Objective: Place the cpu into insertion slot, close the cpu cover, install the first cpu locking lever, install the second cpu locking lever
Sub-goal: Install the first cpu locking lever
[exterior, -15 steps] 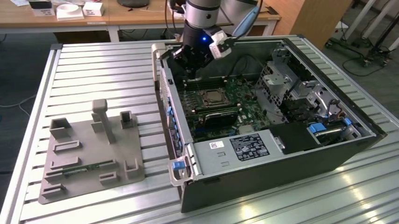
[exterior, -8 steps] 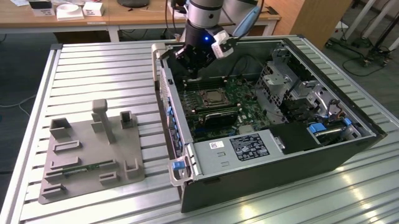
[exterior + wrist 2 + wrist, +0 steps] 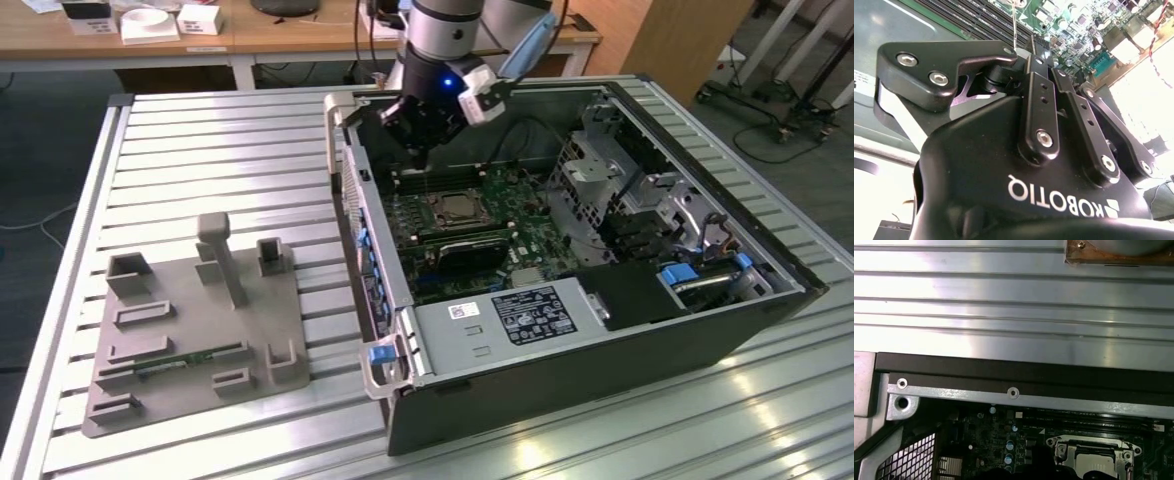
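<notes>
The arm (image 3: 441, 40) reaches down into the open computer case (image 3: 587, 370), which lies on its side on the ribbed metal table (image 3: 214, 150). Its jaws hang over the green board (image 3: 527, 235), close to the socket and a little toward the exterior view's left of it. They are drawn together to a narrow tip. This shows in the exterior view and also in the second wrist view, where the black links run in toward one another. A thin bright wire (image 3: 1013, 22) passes just by that tip (whether the jaws pinch it I cannot tell).

The cpu (image 3: 462, 210) sits in its socket on the board. In the first wrist view its dull grey top shows through the window of the cpu cover (image 3: 1089, 444), which looks to lie flat around it. Dark memory slots (image 3: 1089, 422) run alongside the socket.

At the near end of the case sits a grey box with a white label (image 3: 521, 312). Well apart from the case, toward the exterior view's left, a grey holder plate (image 3: 200, 340) with upright posts rests on the table.
</notes>
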You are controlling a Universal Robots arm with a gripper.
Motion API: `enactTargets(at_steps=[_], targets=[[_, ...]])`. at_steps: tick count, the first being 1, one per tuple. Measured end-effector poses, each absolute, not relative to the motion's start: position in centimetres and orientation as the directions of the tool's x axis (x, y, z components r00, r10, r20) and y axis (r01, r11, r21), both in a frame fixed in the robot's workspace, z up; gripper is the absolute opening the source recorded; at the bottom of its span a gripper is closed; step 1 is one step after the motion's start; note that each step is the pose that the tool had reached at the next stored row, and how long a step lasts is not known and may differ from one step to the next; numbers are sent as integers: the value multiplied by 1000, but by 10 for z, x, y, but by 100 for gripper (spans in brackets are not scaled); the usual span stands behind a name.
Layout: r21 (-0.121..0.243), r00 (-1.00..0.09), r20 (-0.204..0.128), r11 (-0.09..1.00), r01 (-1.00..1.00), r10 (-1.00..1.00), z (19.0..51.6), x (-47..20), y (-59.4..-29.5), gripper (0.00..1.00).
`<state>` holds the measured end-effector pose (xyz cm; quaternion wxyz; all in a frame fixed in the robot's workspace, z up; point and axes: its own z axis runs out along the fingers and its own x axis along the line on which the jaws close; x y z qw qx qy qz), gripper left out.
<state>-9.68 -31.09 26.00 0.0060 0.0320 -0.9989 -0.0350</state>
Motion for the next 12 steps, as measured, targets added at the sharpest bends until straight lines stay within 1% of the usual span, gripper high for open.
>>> enactTargets(at_steps=[12], targets=[[57, -998, 11, 996, -63, -64, 260, -91, -311, 10]])
